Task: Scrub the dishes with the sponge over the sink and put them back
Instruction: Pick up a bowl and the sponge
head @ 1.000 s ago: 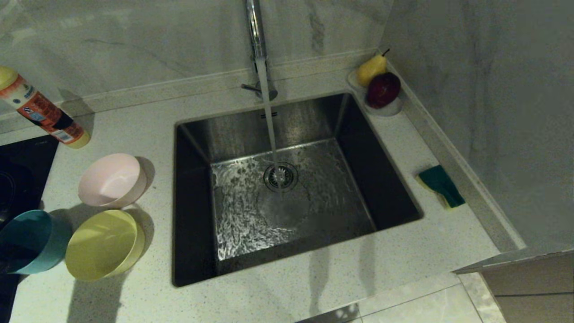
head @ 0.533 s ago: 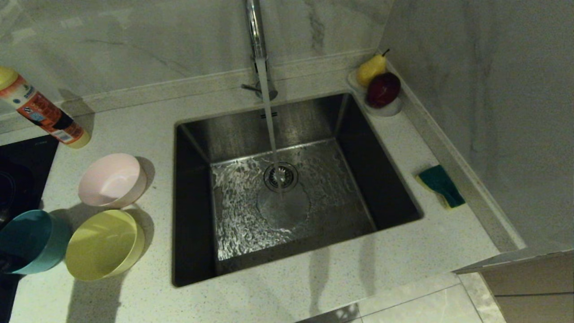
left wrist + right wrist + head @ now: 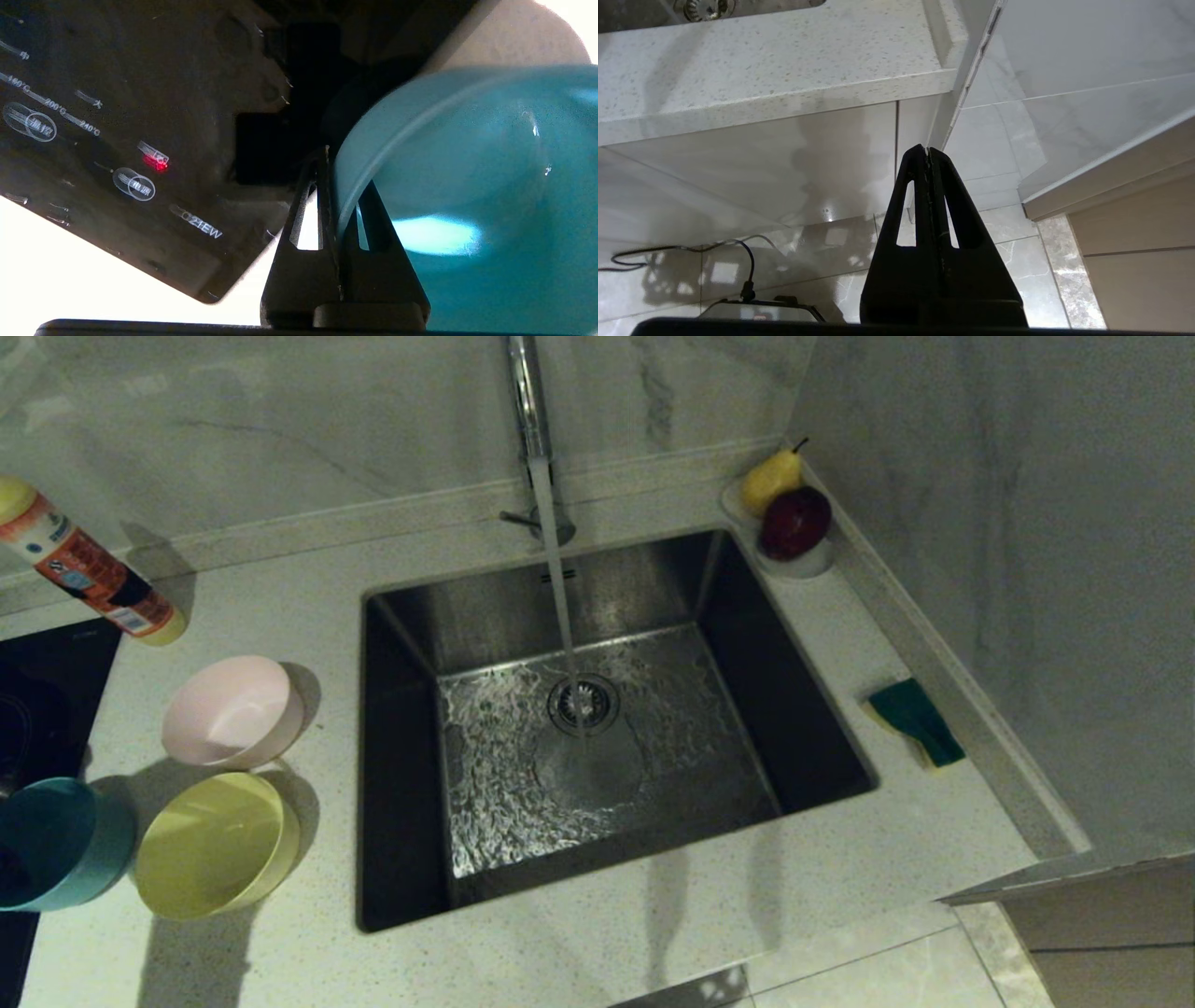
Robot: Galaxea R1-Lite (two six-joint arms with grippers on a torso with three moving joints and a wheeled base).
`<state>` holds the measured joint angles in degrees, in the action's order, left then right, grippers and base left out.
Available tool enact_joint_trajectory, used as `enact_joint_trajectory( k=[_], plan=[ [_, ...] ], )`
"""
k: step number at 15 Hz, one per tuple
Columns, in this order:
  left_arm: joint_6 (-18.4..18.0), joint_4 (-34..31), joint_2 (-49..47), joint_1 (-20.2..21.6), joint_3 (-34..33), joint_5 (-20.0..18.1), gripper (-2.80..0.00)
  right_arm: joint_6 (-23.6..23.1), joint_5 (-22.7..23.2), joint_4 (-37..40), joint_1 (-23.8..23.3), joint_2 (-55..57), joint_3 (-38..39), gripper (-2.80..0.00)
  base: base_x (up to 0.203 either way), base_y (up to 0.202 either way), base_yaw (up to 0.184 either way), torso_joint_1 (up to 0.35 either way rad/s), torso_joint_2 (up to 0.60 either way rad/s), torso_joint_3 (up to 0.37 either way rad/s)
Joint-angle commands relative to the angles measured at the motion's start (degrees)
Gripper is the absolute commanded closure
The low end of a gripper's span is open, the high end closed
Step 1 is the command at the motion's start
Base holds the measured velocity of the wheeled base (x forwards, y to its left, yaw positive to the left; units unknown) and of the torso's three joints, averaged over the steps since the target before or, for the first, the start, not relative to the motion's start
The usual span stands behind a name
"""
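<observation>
Left gripper is clamped on the light blue bowl rim, left of the sink. Right gripper, fingers pressed together, hangs higher than the countertop, in front of its edge.

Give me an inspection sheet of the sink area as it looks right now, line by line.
Surface: pale speckled counter, dry where visible.
Job's things: sink with tap water running onto the drain; pink bowl and yellow bowl on the counter on the sink's left side; blue bowl beside them; sponge on the right counter.
Clutter: tilted bottle; white dish with a pear and a red fruit.
Grippers: left gripper shut on the blue bowl's rim; right gripper shut, empty, parked in front of the counter edge, above its height.
Cables: black cable on the floor.
Surroundings: marble walls, black cooktop.
</observation>
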<state>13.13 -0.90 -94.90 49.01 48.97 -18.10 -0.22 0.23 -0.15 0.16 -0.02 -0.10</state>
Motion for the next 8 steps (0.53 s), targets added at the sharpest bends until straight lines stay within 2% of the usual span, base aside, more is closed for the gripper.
enact_joint_trajectory(
  k=[1, 5, 8],
  plan=[
    [0.1, 1.1, -0.8, 1.2, 0.7, 0.1, 0.0, -0.1, 0.0, 0.0, 0.0, 0.0, 0.0, 0.0, 0.0, 0.0, 0.0, 0.0, 0.0, 0.0],
    [0.3, 0.3, 0.4, 3.6, 5.7, 0.0, 0.0, 0.0, 0.0, 0.0, 0.0, 0.0, 0.0, 0.0, 0.0, 0.0, 0.0, 0.0, 0.0, 0.0],
    [0.5, 0.2, 4.8, 4.4, 7.9, 0.0, 0.0, -0.1, 0.0, 0.0, 0.0, 0.0, 0.0, 0.0, 0.0, 0.0, 0.0, 0.0, 0.0, 0.0]
  ],
)
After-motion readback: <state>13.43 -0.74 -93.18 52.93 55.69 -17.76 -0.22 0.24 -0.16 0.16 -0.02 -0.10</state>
